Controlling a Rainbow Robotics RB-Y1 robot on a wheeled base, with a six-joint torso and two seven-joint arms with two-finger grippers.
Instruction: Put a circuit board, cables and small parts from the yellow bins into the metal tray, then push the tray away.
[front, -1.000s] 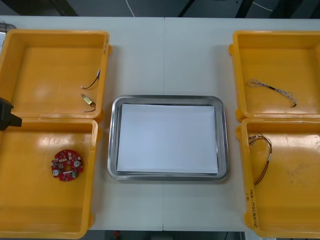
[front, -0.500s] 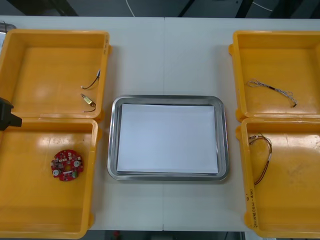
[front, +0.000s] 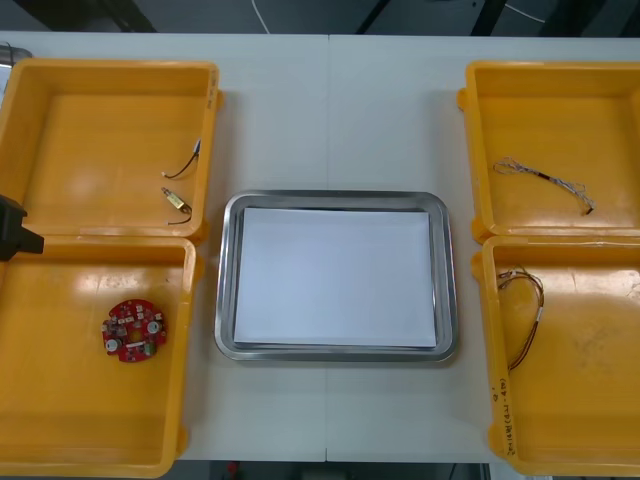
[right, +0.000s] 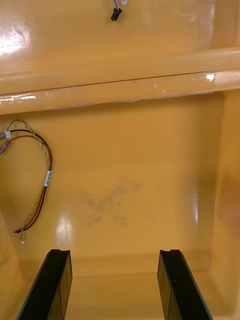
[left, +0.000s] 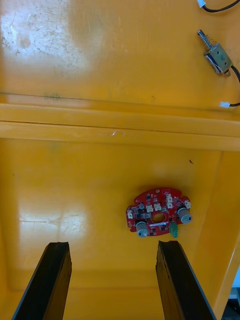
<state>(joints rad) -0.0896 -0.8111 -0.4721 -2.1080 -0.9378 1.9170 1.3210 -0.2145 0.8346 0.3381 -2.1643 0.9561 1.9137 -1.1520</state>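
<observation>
- Front view: metal tray, white inside, sits mid table.
- Left of the tray, the red circuit board lies in the near yellow bin. A small metal part and a black cable are in the far one.
- Right of the tray: twisted blue and white cable in the far bin, red and yellow cable in the near one.
- Over the board's bin hangs the left tool, fingers apart.
- Same deal for the right tool over the red and yellow cable's bin, fingers spread.

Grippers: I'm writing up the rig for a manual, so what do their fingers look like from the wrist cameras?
The left gripper and the right gripper each have two plain black fingers: flat, slab-like bars with squared tips, no markings or cables visible.
</observation>
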